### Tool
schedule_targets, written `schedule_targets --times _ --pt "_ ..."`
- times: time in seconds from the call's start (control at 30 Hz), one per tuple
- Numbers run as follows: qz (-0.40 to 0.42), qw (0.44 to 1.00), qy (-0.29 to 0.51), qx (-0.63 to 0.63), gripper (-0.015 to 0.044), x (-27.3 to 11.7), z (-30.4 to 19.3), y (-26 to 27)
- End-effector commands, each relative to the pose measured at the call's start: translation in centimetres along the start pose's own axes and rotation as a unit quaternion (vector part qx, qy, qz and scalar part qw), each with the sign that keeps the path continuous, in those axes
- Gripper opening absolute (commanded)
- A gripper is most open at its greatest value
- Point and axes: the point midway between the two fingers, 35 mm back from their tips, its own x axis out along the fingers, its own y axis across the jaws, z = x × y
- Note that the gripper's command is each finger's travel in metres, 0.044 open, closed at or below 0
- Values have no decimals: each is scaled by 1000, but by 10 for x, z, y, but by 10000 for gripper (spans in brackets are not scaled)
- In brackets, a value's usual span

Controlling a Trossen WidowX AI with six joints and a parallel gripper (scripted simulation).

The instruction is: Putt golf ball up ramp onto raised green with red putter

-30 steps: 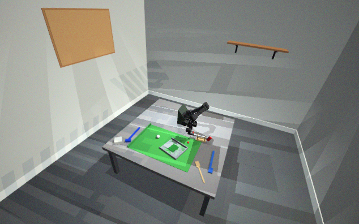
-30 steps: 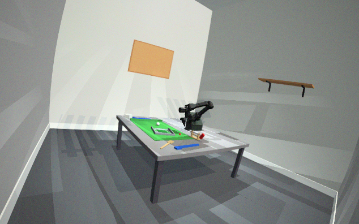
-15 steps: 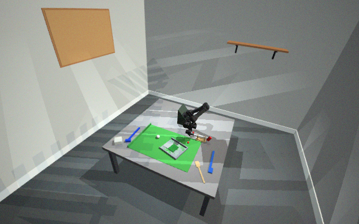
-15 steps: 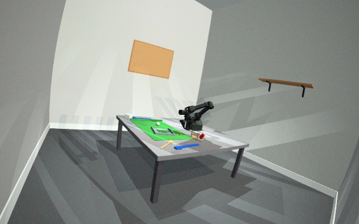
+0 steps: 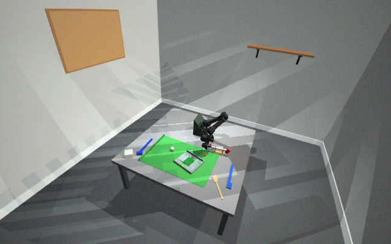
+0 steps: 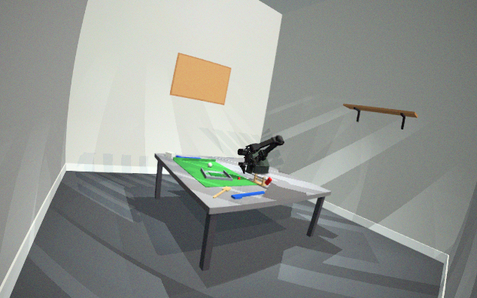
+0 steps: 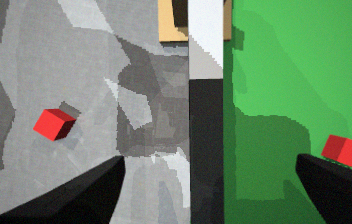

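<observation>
Claw (image 7: 207, 192) of the black six-joint arm (image 5: 214, 122), fingers spread wide and released, grasping nothing, pointing down above the grey bench (image 5: 194, 191). Between the fingers in the wrist view runs the red putter's pale-and-dark straight shaft (image 7: 206, 125), lying along the edge of the flat green mat (image 7: 297, 75), its far end resting on a tan wooden rack (image 5: 218, 150) with the red head (image 5: 227, 151) beyond. Small red cube (image 7: 54, 124) on bare bench to the left; second red cube (image 7: 346, 151) on the mat to the right. White golf ball (image 5: 172, 148) sits on the mat, well apart from the claw, beside the grey-framed raised green (image 5: 189, 161).
</observation>
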Motion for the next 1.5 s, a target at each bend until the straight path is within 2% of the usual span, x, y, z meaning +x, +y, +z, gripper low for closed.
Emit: schedule_targets --times 0.0,0.37,0.87,1.1,1.47 --pt "3 1000 -2 4 440 7 -2 3" --pt "3 1000 -3 4 440 19 -5 3" --pt "1 1000 -4 0 46 16 -3 1" --pt "1 1000 -4 0 0 16 -3 1" --pt "2 1000 6 1 0 -14 -1 -3"
